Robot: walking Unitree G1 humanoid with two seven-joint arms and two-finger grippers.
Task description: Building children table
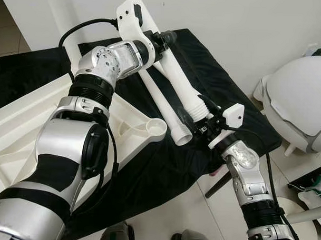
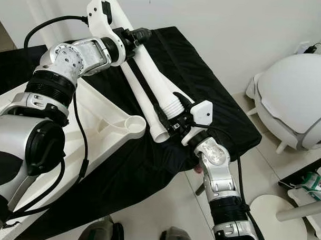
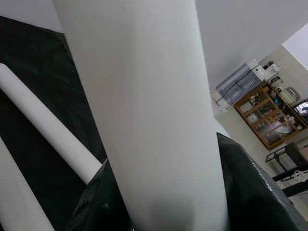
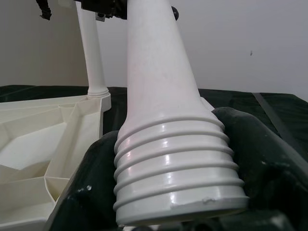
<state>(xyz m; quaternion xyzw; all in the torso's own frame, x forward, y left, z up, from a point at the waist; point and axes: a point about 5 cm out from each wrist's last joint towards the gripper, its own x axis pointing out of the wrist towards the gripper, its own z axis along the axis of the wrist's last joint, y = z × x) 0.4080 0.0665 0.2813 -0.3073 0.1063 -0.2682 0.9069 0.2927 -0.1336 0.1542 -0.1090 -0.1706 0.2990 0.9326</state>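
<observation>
Grippers, left (image 1: pixel 162 42) and right (image 1: pixel 203 117), clamping one white table leg (image 1: pixel 178 76) mid-frame; probably next: steering threaded end (image 4: pixel 178 168) into tabletop socket (image 1: pixel 155 128).

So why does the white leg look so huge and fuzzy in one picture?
In the left wrist view the leg sits right against the camera, so it looks huge and soft-edged. In the right wrist view its ridged end is sharp between the right claw's fingers. The eye views look clear, with glare on the silver arms.

White table leg (image 1: pixel 175 73) (ribbed end), black cloth (image 1: pixel 164 167)
</observation>
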